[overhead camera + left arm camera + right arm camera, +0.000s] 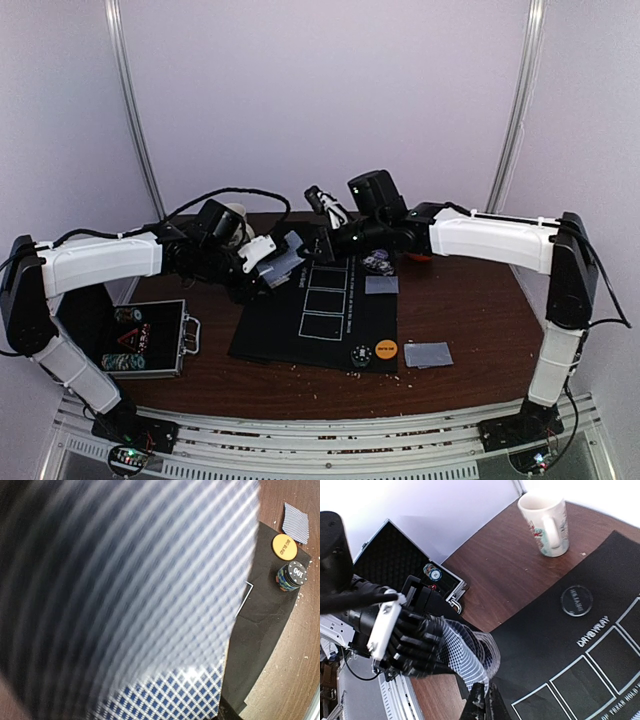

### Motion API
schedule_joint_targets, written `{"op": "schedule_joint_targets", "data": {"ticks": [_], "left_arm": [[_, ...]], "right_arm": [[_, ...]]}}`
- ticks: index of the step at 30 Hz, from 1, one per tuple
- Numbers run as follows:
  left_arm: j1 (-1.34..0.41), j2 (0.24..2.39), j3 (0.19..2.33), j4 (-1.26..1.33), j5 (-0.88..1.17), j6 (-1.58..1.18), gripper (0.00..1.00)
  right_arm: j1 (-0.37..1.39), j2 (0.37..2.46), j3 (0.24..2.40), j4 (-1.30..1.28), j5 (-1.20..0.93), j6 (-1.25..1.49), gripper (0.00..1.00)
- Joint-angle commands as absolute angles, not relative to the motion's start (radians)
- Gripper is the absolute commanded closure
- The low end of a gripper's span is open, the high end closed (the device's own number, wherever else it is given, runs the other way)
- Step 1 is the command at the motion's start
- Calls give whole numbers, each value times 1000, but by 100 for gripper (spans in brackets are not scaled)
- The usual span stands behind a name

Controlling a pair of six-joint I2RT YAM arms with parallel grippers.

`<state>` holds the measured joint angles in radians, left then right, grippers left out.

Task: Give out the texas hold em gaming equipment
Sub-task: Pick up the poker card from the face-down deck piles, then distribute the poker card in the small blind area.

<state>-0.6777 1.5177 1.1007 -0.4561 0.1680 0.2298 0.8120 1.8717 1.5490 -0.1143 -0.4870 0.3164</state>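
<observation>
A brown tabletop (470, 310) carries a black mat (270, 335). From above, the left claw (270, 265) grips the deck (287, 254) over the mat's far-left corner. The left wrist shows that deck blurred, an orange disc (281, 545) and chip stack (291, 576) beyond. From the right wrist, the right claw (483, 704) sits at the deck's edge; we cannot tell if it pinches. Its cards (472, 655) are thin, slick, bendy; we'd take one by its free edge.

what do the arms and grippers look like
The left arm and right arm have white boxy shells, black joints and black bases, with black cables looping along them. The left gripper is black with ribbed fingers and a white side plate. The right gripper shows slim black fingertips.
</observation>
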Motion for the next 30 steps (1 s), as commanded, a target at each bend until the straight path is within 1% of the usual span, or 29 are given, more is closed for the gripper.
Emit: {"op": "schedule_joint_targets", "data": {"ticks": [1, 3, 6, 9, 12, 19, 23, 30], "left_arm": [[-679, 1500, 1098, -413, 157, 234, 54], [-679, 1500, 1098, -414, 157, 233, 54], [-680, 1500, 1100, -413, 160, 232, 54], [-680, 1501, 1103, -413, 165, 230, 54], [-679, 1502, 1103, -415, 167, 230, 54], [-680, 1493, 1098, -417, 154, 230, 54], [-680, 1495, 1098, -417, 151, 232, 54], [-680, 1497, 1098, -417, 152, 232, 54]], "right_arm": [[788, 1739, 1453, -123, -358, 358, 100], [763, 1678, 1392, -93, -301, 412, 100], [704, 1580, 1247, 28, -216, 584, 100], [645, 1543, 1112, 134, -108, 756, 100], [610, 1598, 1072, 147, -50, 837, 100], [569, 1772, 1117, 138, -84, 891, 100], [561, 1803, 1076, 161, -61, 931, 100], [548, 1838, 1011, 202, -79, 991, 100]]}}
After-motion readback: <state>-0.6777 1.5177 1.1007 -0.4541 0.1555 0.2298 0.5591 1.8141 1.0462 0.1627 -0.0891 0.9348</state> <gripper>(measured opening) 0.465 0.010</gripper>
